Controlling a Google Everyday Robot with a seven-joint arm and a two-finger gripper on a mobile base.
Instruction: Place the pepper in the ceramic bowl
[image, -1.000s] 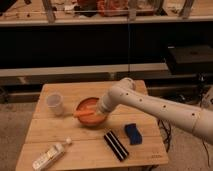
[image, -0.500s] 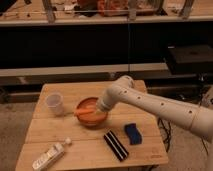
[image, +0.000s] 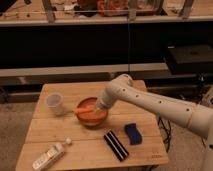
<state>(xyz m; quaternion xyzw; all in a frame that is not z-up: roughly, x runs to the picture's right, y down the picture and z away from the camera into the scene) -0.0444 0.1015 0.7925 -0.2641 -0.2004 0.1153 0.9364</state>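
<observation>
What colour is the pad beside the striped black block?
The pad is blue, clearest in the camera view; the pincer is over the ceramic bowl.

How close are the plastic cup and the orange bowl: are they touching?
Apart. The camera view shows bare table between the cup and the ceramic bowl. The hand is over the bowl's right side.

You get a dim, warm-toned view. Light falls from above onto the table (image: 70, 142), strongest across its middle and weaker toward the front corners. The white arm (image: 150, 102) catches the most light. Behind the far edge, the shelving (image: 75, 47) sits in deep shadow. Your gripper (image: 98, 106) hangs over the ceramic bowl (image: 92, 121) near the table's centre, duller than the arm.
</observation>
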